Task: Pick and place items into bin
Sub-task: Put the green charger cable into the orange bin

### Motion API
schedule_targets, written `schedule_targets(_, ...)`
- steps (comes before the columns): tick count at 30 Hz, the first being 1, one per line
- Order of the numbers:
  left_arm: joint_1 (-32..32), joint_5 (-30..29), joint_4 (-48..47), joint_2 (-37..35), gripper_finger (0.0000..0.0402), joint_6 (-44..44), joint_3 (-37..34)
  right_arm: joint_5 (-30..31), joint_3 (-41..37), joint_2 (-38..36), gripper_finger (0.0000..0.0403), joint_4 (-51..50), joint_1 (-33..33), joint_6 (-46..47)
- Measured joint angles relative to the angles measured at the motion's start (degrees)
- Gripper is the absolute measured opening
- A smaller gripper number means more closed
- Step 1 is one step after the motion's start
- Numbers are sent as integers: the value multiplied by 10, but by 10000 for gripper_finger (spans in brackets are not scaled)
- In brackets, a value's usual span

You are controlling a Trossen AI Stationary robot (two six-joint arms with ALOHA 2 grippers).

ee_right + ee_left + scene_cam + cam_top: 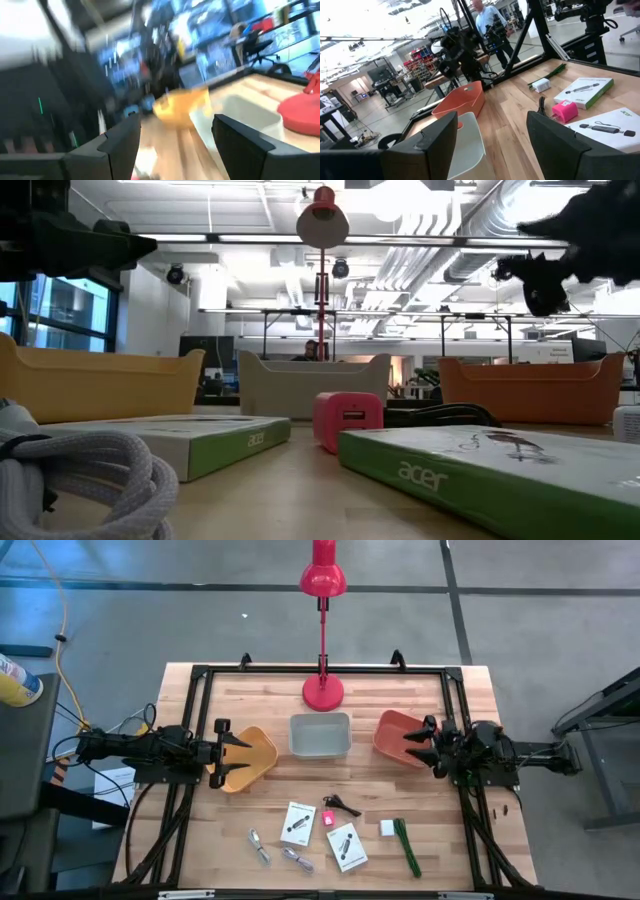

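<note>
— High view first: where do the items lie?

— Along the near edge of the wooden tabletop (370, 780). Two white rectangular boxes with black print sit there, one box (298, 823) left of the small pink cube (327, 820), the other box (347, 846) just right of it and closer to the edge. A black cable (342, 805) lies just behind the pink cube. Toward the right, a small white cube (387, 828) touches a green cable bundle. Toward the left lie two silvery bits, one bit (259, 846) and another bit (297, 859) beside it.

— And the bins?

— Three across the middle: a grey plastic bin (320, 735) in the centre, a yellow plastic bin (247, 759) to its left, an orange plastic bin (398, 737) to its right. A red desk lamp (323, 690) stands behind the grey one at the far edge.

— The arms?

— The left gripper (232, 750) hangs over the yellow bin, fingers spread wide, nothing between them. The right gripper (421, 745) hangs over the orange bin, also spread wide and empty.

— Anything beyond?

— The left wrist view shows a person in a light shirt (487, 20) standing past the table.
</note>
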Motion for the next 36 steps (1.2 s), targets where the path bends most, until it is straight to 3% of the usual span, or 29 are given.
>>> schedule_targets(4,0,-21,3,0,227,0,0,50,0,0,236,43,0,123)
schedule_targets(9,0,-68,12,0,227,0,0,46,0,0,236,47,0,188)
schedule_targets(21,0,-65,12,0,227,0,0,52,0,0,236,13,0,187)
schedule_targets(36,0,-65,12,0,227,0,0,64,0,0,236,7,0,78)
